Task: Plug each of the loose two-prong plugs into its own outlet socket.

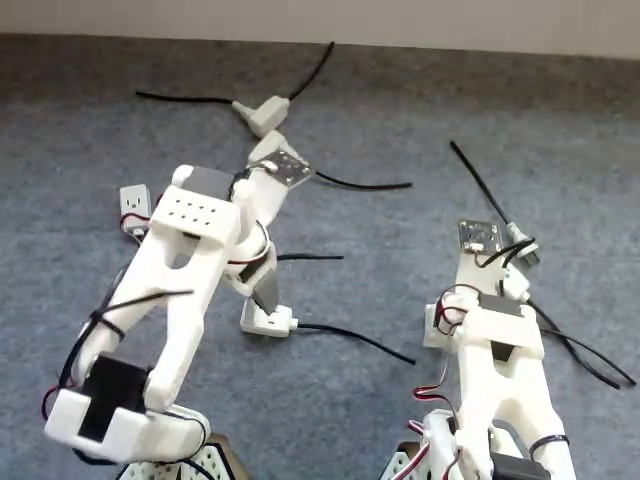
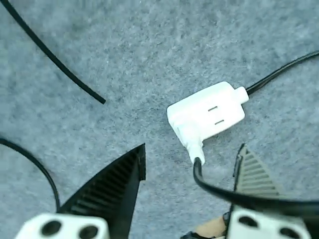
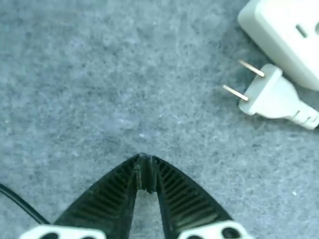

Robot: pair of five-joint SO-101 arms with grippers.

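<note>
We see the left end effector (image 2: 193, 149) spread wide, its ribbed black fingers (image 2: 117, 186) holding nothing. Just beyond the fingertips a white socket block (image 2: 207, 113) lies flat near the middle of the desk (image 1: 90, 110), its two slots facing up. A black cord (image 2: 279, 74) leaves one end of the block. From its side juts a short white stub (image 2: 192, 142) with a second black cord running off it, and we cannot tell whether that stub is a seated plug.

The right end effector (image 3: 144, 162) has its fingers pressed tip to tip with nothing between them, over bare grey desk covering. Near it, toward the right edge of the desk, a loose white two-prong plug (image 3: 271, 94) lies flat. Both its metal prongs (image 3: 239, 79) are bare and sit in no slot. Just beside the plug's body lies a second socket block (image 3: 286, 35), also white, and the prongs point away from it.

From the high view we also see a small white socket (image 1: 135, 203) lying face up toward the left edge of the desk, close beside the left arm (image 1: 190, 260). Near the far edge lies a white fitting (image 1: 262, 112), with black cords running off it, one toward the left edge and one toward the far edge.
</note>
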